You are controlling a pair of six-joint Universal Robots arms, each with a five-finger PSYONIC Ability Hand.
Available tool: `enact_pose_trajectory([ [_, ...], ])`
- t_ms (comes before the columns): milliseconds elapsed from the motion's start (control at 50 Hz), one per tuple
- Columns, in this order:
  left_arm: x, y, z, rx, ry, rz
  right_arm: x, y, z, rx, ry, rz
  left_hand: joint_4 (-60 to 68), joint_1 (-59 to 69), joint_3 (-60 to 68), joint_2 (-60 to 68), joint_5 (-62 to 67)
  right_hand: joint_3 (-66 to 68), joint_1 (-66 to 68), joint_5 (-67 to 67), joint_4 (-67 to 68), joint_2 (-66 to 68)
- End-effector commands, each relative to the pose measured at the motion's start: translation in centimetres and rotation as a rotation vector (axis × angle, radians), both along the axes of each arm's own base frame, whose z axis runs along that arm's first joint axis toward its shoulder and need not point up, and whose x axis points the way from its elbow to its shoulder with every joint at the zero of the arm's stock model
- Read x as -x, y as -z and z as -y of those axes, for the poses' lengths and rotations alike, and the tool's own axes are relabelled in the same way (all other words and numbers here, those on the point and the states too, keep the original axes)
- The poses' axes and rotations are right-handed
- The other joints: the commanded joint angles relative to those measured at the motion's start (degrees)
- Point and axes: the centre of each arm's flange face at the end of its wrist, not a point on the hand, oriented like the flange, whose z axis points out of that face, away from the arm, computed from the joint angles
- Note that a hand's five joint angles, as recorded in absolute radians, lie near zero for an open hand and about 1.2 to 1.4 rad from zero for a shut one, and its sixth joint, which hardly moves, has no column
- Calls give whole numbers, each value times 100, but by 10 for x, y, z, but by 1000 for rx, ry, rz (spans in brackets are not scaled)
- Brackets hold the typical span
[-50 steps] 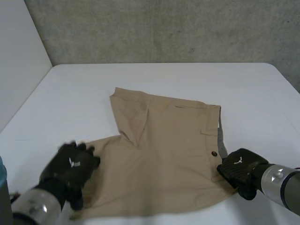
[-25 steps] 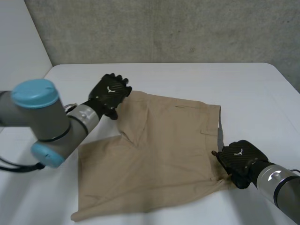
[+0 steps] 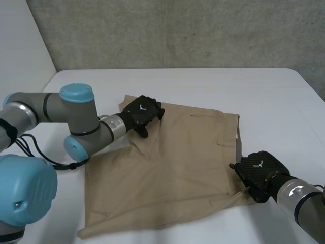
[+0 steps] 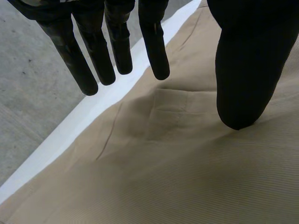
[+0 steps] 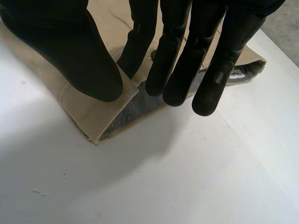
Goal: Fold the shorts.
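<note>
The table (image 3: 203,84) is white with a smooth, matt top. Its far edge runs along a grey concrete wall (image 3: 177,30), rough and mottled. The far right corner of the table is rounded. A plain white panel (image 3: 18,66) stands along the left edge and meets the wall at the far left corner. In the right wrist view the table (image 5: 140,177) carries a few small dark specks (image 5: 35,191). In the left wrist view a strip of bare table (image 4: 84,116) borders grey concrete.

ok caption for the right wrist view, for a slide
Right hand pinching the shorts at a waistband corner, on the white table.
</note>
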Motion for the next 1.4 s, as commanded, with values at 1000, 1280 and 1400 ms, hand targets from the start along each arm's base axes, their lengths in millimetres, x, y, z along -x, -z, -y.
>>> enact_pose_trajectory([
  [1000, -54, -36, -20, 105, -495, 355, 1, 8, -3, -20, -1, -5, 5213, 4429, 5245, 5240, 5184, 1257, 2373, 1329, 1174, 1265],
  [1280, -71, -48, -34, 28, -654, 259, 1, 9, -5, -29, -1, -7, 320, -464, 352, 347, 291, 1257, 2373, 1329, 1174, 1265],
  [1400, -67, -67, -30, 89, -604, 178, 1, 10, -6, -30, -1, -8, 287, -497, 319, 314, 257, 1257, 2373, 1329, 1174, 1265],
])
